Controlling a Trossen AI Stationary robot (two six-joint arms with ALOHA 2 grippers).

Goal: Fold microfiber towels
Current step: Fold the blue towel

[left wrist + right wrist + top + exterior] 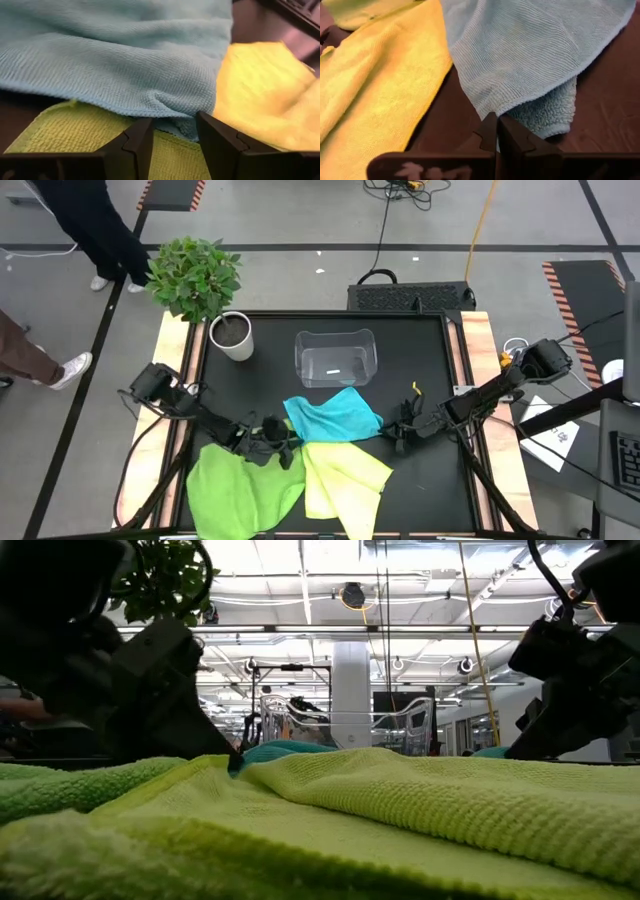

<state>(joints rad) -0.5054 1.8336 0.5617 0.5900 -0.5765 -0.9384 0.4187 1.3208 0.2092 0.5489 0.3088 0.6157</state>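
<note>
Right end effector (pixel 403 430), right of centre in the high view, is pinched closed on the turquoise towel's (pixel 333 418) edge; left end effector (pixel 283 442) stands part open around its opposite corner.

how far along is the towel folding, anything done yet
Nothing looks folded yet: the green towel, pale yellow-green towel and turquoise towel all lie loose and overlapping in front of the clear bin, which holds no towel. In hand: the right gripper has its fingers shut on the turquoise towel's edge, while the left gripper sits at its opposite corner, fingers apart. All three folds remain.
</note>
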